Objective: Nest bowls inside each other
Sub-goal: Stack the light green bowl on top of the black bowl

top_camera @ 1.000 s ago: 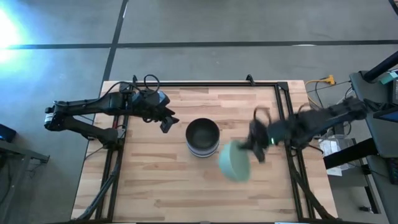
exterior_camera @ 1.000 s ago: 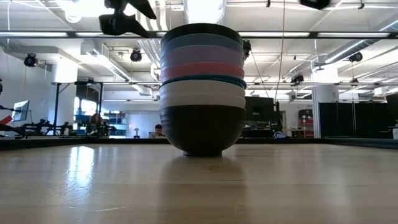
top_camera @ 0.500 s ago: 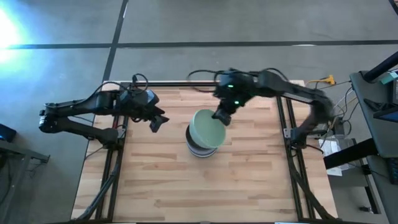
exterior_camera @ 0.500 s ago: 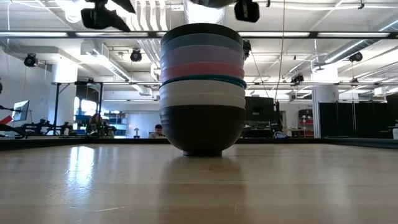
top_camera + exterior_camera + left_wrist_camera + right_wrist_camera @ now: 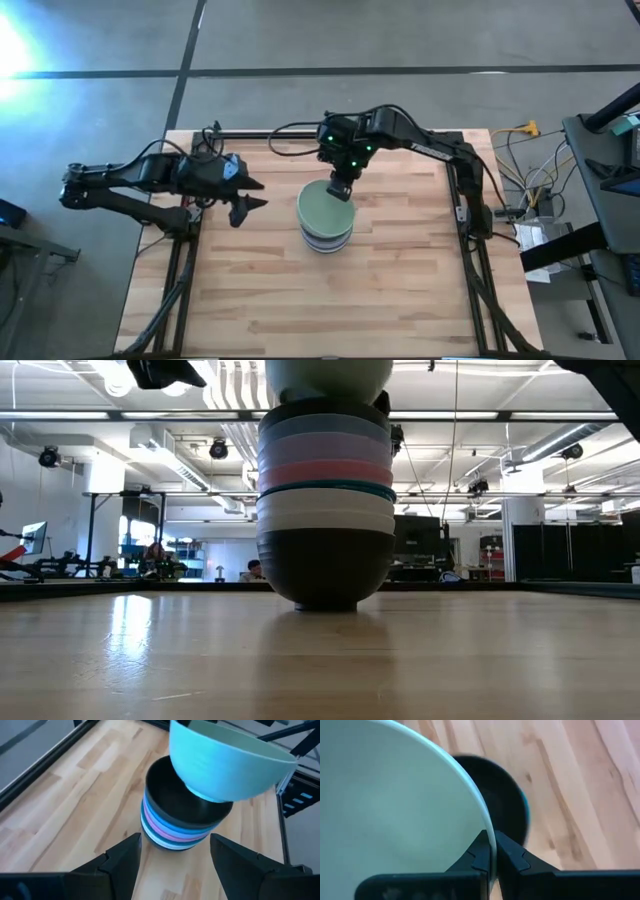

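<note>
The left gripper (image 5: 246, 200) waits open and empty near the bench's left edge, clear of the work. At mid-bench stands the stack of 8 nested bowls (image 5: 325, 236), a black bowl (image 5: 190, 805) uppermost. Just above it hangs the pale green bowl (image 5: 327, 207), tilted, its rim pinched in the right gripper (image 5: 340, 189). I would level the bowl, centre it over the black mouth, lower gently, then release.

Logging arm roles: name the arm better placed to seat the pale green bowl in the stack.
Right. The right gripper is shut on the pale green bowl, directly above the stack. The left gripper is open beside it, holding nothing.
</note>
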You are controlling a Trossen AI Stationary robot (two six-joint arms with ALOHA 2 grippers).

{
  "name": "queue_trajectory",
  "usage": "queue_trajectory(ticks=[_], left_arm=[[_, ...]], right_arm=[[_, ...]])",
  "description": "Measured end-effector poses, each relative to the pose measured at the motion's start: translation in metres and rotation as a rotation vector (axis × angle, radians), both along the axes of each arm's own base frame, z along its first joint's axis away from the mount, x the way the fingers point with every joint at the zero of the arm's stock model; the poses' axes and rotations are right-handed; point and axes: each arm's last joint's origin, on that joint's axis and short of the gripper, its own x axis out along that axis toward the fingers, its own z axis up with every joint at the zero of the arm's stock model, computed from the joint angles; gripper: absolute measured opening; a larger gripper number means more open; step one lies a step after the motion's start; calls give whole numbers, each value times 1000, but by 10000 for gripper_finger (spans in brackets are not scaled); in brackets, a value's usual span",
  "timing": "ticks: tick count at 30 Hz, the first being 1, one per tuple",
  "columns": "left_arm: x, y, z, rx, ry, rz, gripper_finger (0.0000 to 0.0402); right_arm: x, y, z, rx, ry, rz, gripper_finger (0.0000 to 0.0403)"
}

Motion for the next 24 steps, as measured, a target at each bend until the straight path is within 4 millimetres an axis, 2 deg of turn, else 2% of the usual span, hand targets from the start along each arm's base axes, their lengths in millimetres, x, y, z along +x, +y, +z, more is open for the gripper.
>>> queue_trajectory(ticks=[11, 21, 24], left_arm=[[19, -1, -13, 9, 76, -7, 221], [33, -1, -19, 14, 87, -28, 221], [34, -1, -18, 11, 77, -31, 221]], right_arm=[[1, -8, -13, -160, 76, -10, 9], [10, 5, -39, -161, 121, 54, 9], [12, 9, -45, -158, 129, 58, 20]])
